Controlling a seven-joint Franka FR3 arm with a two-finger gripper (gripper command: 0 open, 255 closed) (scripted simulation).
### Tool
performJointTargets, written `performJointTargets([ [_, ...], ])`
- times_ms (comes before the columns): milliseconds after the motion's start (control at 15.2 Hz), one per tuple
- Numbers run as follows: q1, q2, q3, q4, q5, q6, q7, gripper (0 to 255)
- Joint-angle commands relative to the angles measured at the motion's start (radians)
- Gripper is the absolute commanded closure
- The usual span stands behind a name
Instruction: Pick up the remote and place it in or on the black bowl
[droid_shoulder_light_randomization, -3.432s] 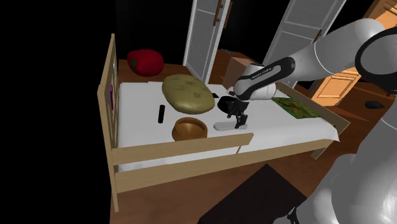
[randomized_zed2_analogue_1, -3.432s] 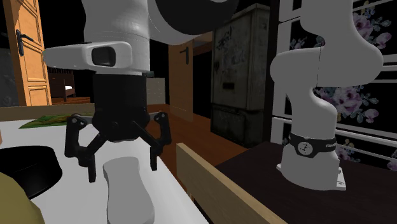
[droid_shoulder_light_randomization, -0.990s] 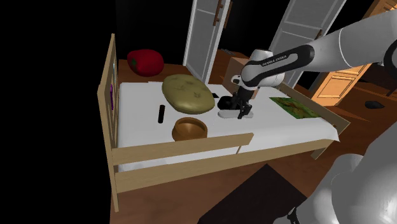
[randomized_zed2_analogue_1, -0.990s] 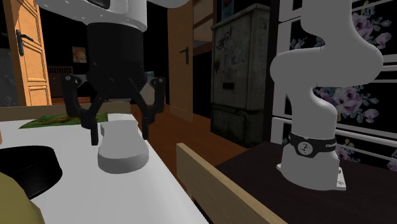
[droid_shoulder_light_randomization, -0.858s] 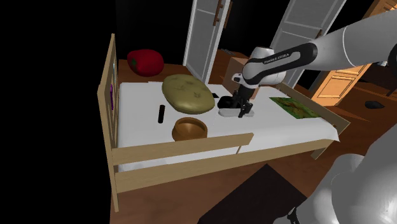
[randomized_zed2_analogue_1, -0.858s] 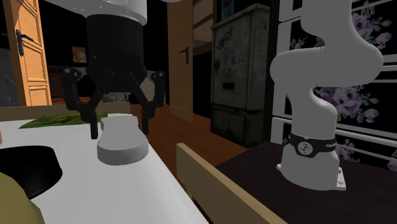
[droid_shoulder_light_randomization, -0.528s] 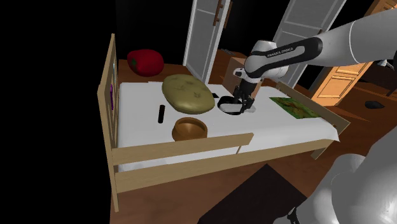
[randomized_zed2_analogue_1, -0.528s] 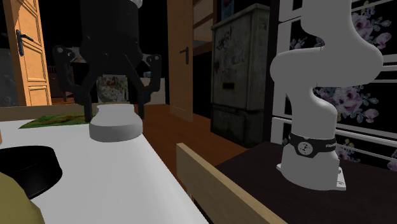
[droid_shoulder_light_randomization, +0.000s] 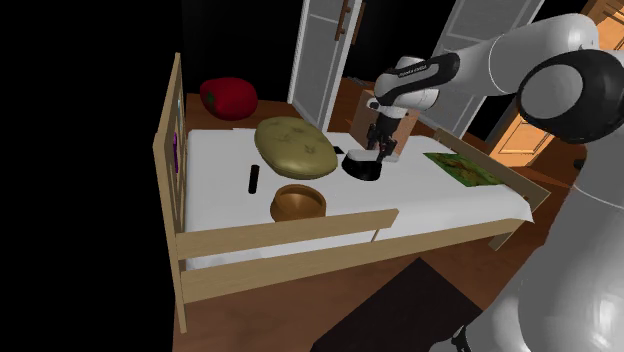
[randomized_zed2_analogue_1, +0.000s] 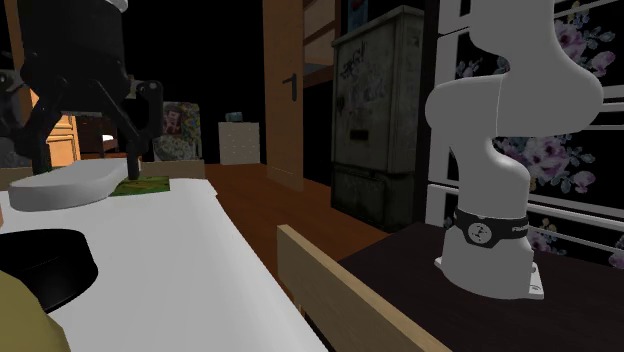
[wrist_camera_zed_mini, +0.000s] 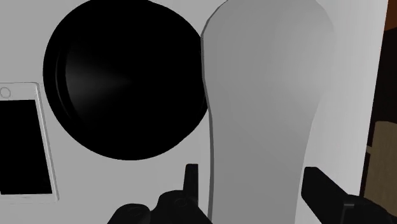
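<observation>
In the wrist view the pincer (wrist_camera_zed_mini: 253, 177) clasps the pale grey remote (wrist_camera_zed_mini: 264, 102) across its near end, one black finger on each long edge, and the rest of the remote stretches away ahead of the fingers. The black bowl (wrist_camera_zed_mini: 121, 79) lies below the pincer and off to one side, its rim just slipping under the remote's edge, and a phone (wrist_camera_zed_mini: 22, 146) lies flat beyond the bowl, further from the pincer. In the second exterior view the remote hangs between the fingers, clear of the white bed (randomized_zed2_analogue_1: 185, 250) and roughly level. The bowl sits lower than the pincer and nearer the camera, so the remote is not yet over it. In the shoulder view the pincer hangs just above and beside the bowl, close to it. The carry looks nearly done, but the release would be early here, since most of the remote appears to sit beside the bowl rather than above it. The pincer should slide sideways toward the phone until the remote's middle is over the bowl's centre. It should then come down close before the fingers part, because a long remote dropped off-centre could tip off the rim.
</observation>
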Motion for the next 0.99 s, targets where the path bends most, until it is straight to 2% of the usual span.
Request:
performJointTargets([
  [0,-0.039,0.087,0.003,0.108,0.05,-0.034,-0.046,255],
  [264,-0.136,0.254,0.022,0.346,0.126,-0.124,-0.109,255],
  [462,-0.222,0.392,0.042,0.564,0.173,-0.211,-0.135,255],
  [924,-0.224,0.418,0.053,0.524,0.185,-0.147,-0.144,255],
])
